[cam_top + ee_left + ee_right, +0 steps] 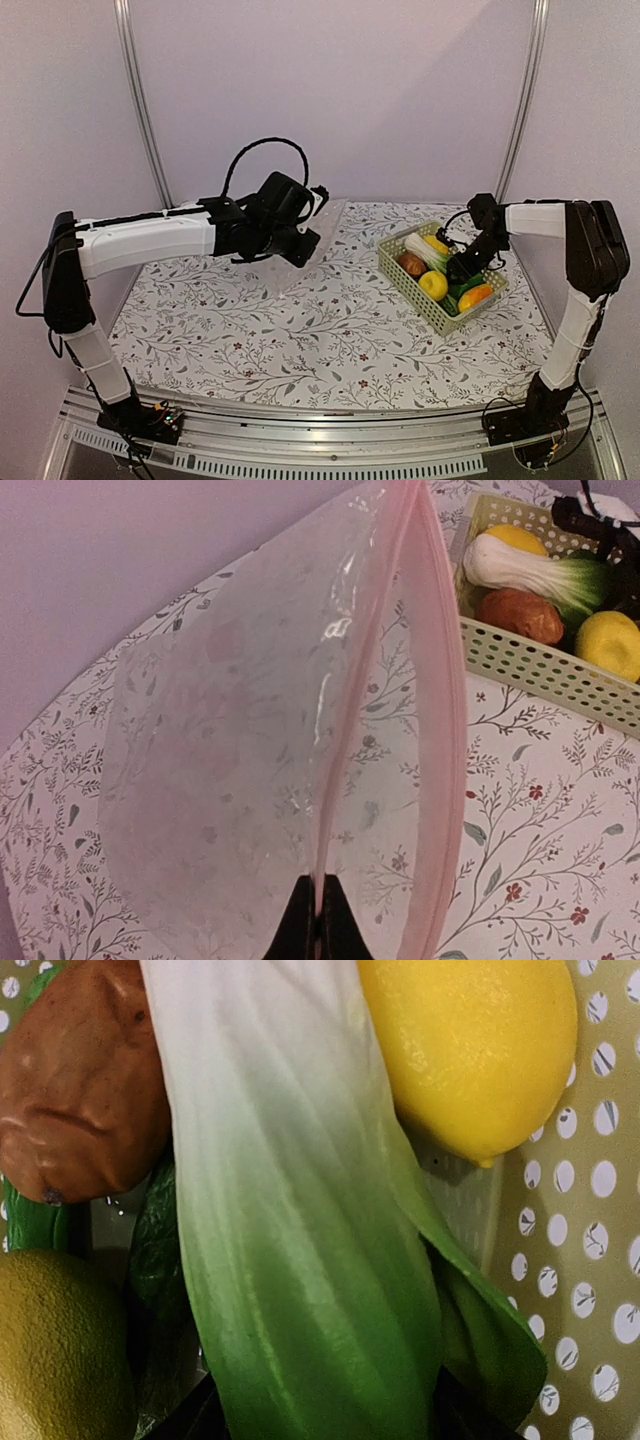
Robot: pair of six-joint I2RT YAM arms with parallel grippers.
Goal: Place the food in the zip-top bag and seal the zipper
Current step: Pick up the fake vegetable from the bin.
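Greens (300, 1260) lie in the basket (425, 300) with the right gripper (465, 265) set either side of their leafy end; whether it has bitten yet I cannot tell. Best to close on the thick middle and lift straight, since the lemon (470, 1050) and brown piece (80, 1080) press against them. The left gripper (320, 930) is pinched on the bag (230, 760) at its pink zipper (445, 730), holding the mouth raised and agape, apart from the basket. Floral cloth (300, 340) covers the table; pale walls (330, 90) close round.
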